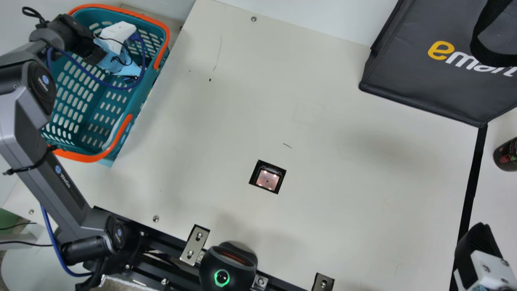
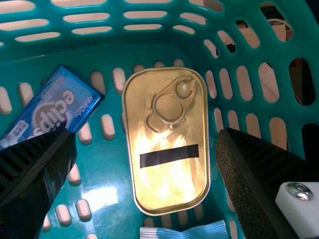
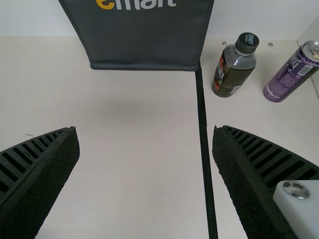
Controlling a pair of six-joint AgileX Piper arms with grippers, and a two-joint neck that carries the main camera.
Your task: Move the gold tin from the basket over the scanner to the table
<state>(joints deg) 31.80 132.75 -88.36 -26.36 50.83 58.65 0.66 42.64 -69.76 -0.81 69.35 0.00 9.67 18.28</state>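
Note:
In the main view, my left gripper (image 1: pixel 80 42) is over the teal basket (image 1: pixel 141 101), its fingertips hidden. In the left wrist view, the gripper (image 2: pixel 145 137) stands open, a finger on each side of the gold tin (image 2: pixel 167 186), which lies pull-ring side up on the basket floor (image 2: pixel 114 169); whether they touch it I cannot tell. The scanner (image 1: pixel 267 180) shows as a lit square window in the cream table (image 1: pixel 343 182). My right gripper (image 1: pixel 478 242) is at the main view's lower right corner; in the right wrist view, the gripper (image 3: pixel 144 132) is open above bare table.
A blue packet (image 2: pixel 60 104) and a light blue striped wrapper (image 2: pixel 194 231) lie close to the tin. A dark bag (image 1: pixel 404 68) stands at the table's far right. Beyond a black strip (image 3: pixel 204 144) are a bottle (image 3: pixel 234 67) and a purple can (image 3: pixel 291 72).

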